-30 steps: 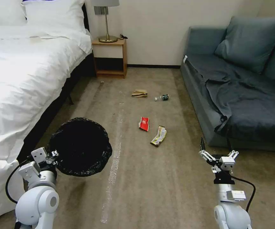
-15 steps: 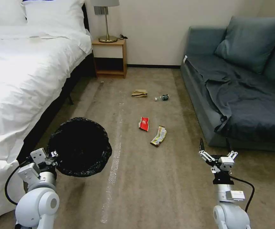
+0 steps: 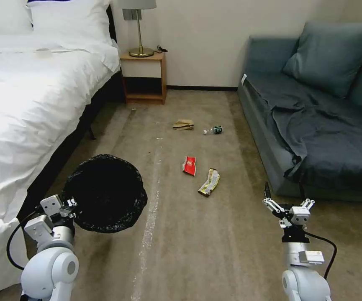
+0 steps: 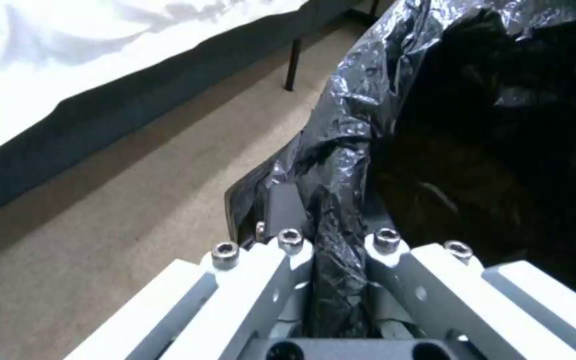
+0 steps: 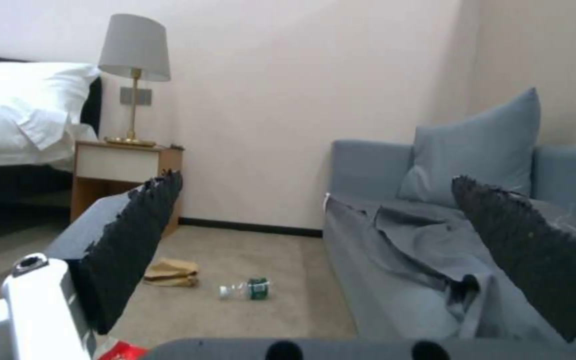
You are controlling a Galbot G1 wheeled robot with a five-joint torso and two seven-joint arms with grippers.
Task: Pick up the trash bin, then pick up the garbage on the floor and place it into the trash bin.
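The trash bin (image 3: 103, 192), lined with a crinkly black bag (image 4: 488, 125), hangs above the carpet at the lower left, and my left gripper (image 3: 70, 205) (image 4: 338, 240) is shut on its rim. My right gripper (image 3: 287, 196) (image 5: 328, 240) is held open at the lower right with nothing between its serrated fingers (image 5: 131, 245). Ahead on the floor lies the garbage: a red packet (image 3: 189, 165) (image 5: 118, 351), a yellow-and-silver wrapper (image 3: 209, 182), a tan paper bag (image 3: 183, 124) (image 5: 171, 272) and a small bottle (image 3: 213, 130) (image 5: 247, 289).
A white bed (image 3: 21, 104) runs along the left. A grey sofa (image 3: 314, 125) with cushions lines the right. A wooden nightstand (image 3: 144, 77) with a lamp (image 3: 139, 25) stands against the far wall. Carpet (image 3: 197, 242) lies open between bed and sofa.
The whole head picture has shifted slightly, with the garbage a little lower in view, so the camera has moved. Both arms keep their poses and the bin stays in the left gripper.
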